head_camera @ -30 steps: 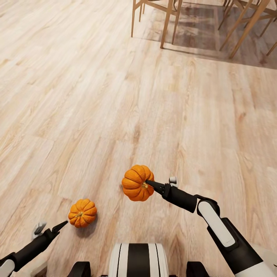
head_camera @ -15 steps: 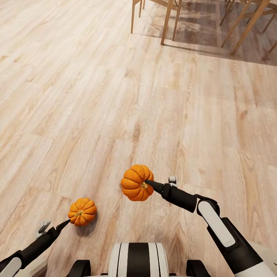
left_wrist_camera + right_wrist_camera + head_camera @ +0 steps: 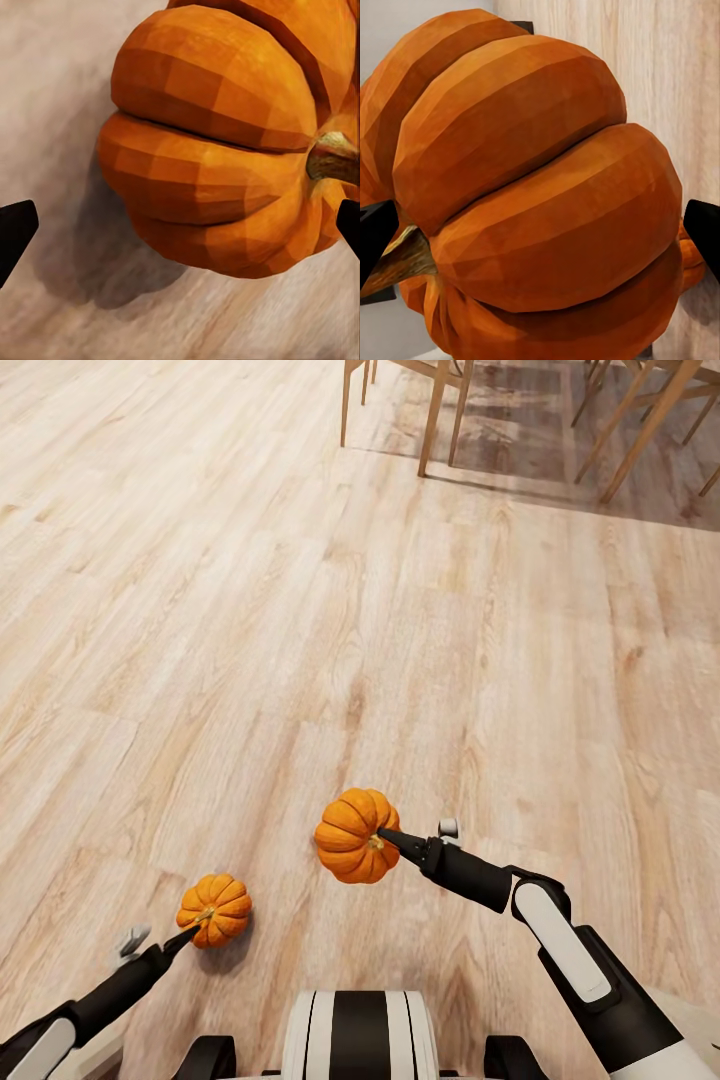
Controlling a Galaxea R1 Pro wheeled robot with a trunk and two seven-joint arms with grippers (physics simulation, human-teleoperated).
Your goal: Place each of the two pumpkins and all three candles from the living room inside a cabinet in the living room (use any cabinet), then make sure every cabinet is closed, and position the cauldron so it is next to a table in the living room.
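Observation:
One orange pumpkin hangs above the wooden floor, and my right gripper is shut on it near its stem. In the right wrist view this pumpkin spans the gap between the two dark fingertips. A second pumpkin rests on the floor at the lower left, casting a shadow. My left gripper is open, its tips right at that pumpkin's near side. Seen from the left wrist, the pumpkin lies ahead between the spread fingertips, stem to one side. Candles, cabinet, cauldron and table are out of view.
Pale wood floor stretches ahead. Light wooden chair legs and more furniture legs stand at the far top right. My white and black base sits at the bottom edge.
My left gripper has slid forward and right, up to the pumpkin on the floor. The right arm and its pumpkin have held still. The view tipped slightly.

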